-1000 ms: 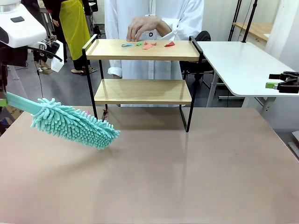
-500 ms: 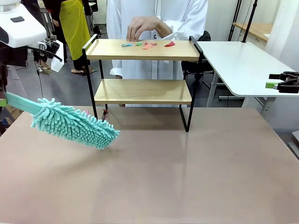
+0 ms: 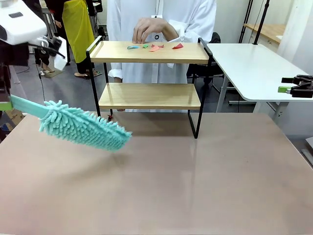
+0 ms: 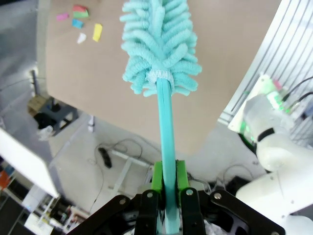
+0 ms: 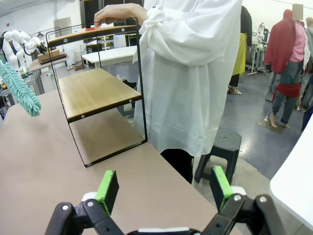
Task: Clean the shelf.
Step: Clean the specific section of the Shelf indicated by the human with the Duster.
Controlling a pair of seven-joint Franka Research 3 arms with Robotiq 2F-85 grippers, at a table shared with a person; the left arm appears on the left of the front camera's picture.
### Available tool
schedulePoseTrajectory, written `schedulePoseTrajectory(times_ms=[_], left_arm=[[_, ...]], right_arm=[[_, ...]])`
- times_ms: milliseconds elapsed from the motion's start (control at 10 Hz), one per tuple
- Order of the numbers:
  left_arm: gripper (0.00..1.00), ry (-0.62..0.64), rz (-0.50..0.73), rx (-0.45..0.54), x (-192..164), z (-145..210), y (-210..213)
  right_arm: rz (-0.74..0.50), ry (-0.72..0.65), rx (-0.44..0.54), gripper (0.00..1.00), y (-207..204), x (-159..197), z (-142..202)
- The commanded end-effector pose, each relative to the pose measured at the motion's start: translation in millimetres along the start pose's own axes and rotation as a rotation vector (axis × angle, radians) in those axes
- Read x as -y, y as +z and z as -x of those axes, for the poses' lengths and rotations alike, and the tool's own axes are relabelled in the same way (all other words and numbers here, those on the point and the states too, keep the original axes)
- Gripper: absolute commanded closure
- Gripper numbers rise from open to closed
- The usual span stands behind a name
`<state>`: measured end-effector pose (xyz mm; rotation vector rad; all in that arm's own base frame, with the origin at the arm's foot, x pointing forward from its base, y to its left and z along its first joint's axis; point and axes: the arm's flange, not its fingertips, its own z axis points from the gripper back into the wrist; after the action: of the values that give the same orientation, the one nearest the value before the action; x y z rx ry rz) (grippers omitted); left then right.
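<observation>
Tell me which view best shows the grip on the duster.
Left wrist view: the left pincer is shut on the flat handle of the teal fluffy microfibre duster. Front view shows head and handle, the grip at the edge. Right wrist view shows the head, far off.

Pretty clearly a lab: a person in a white lab coat (image 3: 161,19), plain white work tables (image 3: 254,68), black tripod legs (image 3: 262,19), and a power strip with cables (image 4: 104,155) lying on the grey floor.

white left arm (image 3: 19,27), black right pincer (image 5: 164,188), green pads (image 5: 108,188).
</observation>
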<state>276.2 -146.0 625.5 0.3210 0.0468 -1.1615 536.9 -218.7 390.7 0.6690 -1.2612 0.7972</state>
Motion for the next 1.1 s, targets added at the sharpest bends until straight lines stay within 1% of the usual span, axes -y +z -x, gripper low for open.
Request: schedulePoseTrajectory(times_ms=[0,100,200,300,400,600,700,800,900,1000], left_arm=[[0.87,-0.014,0.043,0.187,1,24,13],[0.87,-0.023,0.053,0.263,3,29,26],[0.87,-0.037,0.108,0.359,2,30,47],[0.87,-0.008,0.149,0.378,3,26,68],[0.87,0.021,0.133,0.381,4,21,86],[0.87,0.100,0.206,0.485,8,6,134],[0.87,0.181,0.232,0.522,15,-4,161],[0.87,0.290,0.265,0.544,19,-16,187],[0.87,0.424,0.282,0.539,26,-30,209],[0.87,0.466,0.231,0.526,33,-46,228]], right_arm=[[0.000,-0.009,-0.016,0.00,-1,-1,-4],[0.000,-0.009,-0.016,0.00,-1,-1,-4],[0.000,-0.009,-0.016,0.00,-1,-1,-4],[0.000,-0.009,-0.016,0.00,-1,-1,-4],[0.000,-0.009,-0.016,0.00,-1,-1,-4],[0.000,-0.009,-0.016,0.00,-1,-1,-4],[0.000,-0.009,-0.016,0.00,-1,-1,-4],[0.000,-0.009,-0.016,0.00,-1,-1,-4],[0.000,-0.009,-0.016,0.00,-1,-1,-4],[0.000,-0.009,-0.016,0.00,-1,-1,-4]])
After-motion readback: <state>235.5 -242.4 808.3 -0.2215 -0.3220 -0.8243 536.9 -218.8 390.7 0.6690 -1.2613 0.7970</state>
